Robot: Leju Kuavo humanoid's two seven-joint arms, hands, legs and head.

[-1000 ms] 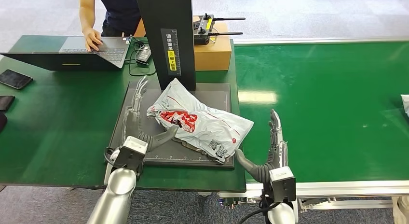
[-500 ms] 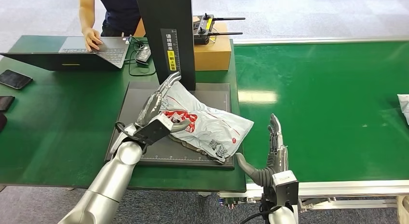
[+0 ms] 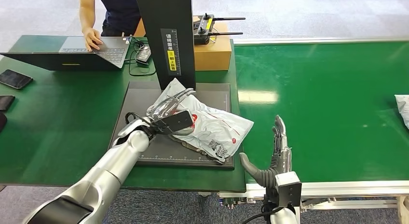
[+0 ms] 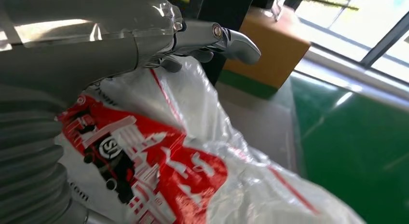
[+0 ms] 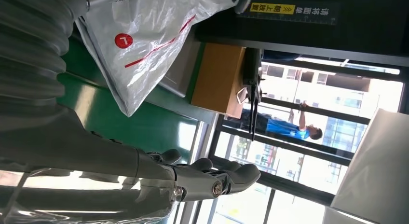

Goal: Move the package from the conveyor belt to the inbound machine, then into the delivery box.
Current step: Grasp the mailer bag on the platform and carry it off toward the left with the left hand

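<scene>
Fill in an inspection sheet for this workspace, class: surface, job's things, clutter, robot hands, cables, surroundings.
Surface: green table beside a green conveyor belt.
Job's things: white plastic package with red print lying on the dark flat platform of the inbound machine; delivery box nothing seen.
Clutter: grey laptop, black phone, brown cardboard box with a black remote controller on top.
Robot hands: left robot hand moving down over the package; right robot hand open, over the belt's near edge.
Cables: black cables by the laptop.
Surroundings: a person typing.
</scene>
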